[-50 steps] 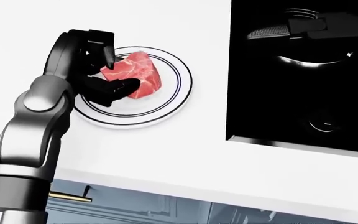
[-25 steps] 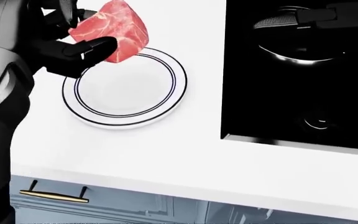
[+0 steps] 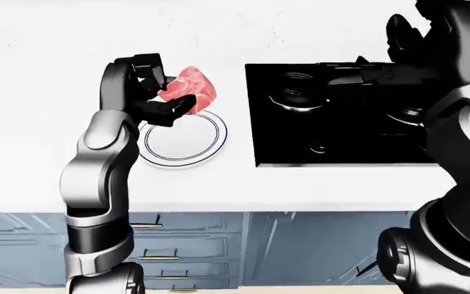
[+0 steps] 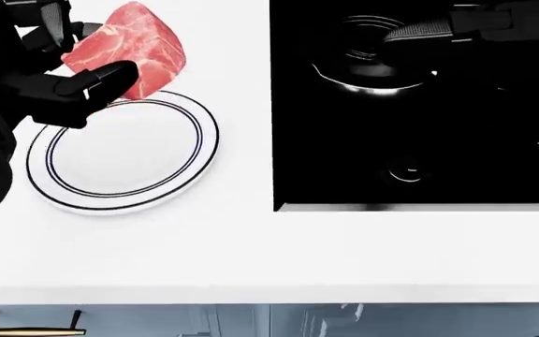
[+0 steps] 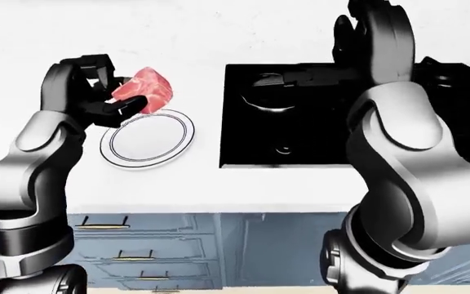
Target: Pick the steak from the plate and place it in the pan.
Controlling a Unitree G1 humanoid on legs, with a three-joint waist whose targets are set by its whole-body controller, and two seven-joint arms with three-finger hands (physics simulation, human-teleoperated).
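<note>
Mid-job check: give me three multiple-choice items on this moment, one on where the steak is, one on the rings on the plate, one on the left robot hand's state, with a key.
1. Where is the steak?
A. Lying on the plate
B. Held above the plate's upper rim
C. In the pan

2. What colour are the rings on the plate?
A. Dark on white
B. Red on white
C. Gold on black

3. What is the left robot hand doing?
A. Hanging open over the stove
B. Resting flat on the counter
C. Closed on the steak

Key: 1 B, the plate is bare and the steak is in the hand above its rim in the head view. 2 A, thin dark rings circle the white plate. 3 C, its black fingers close round the meat.
</note>
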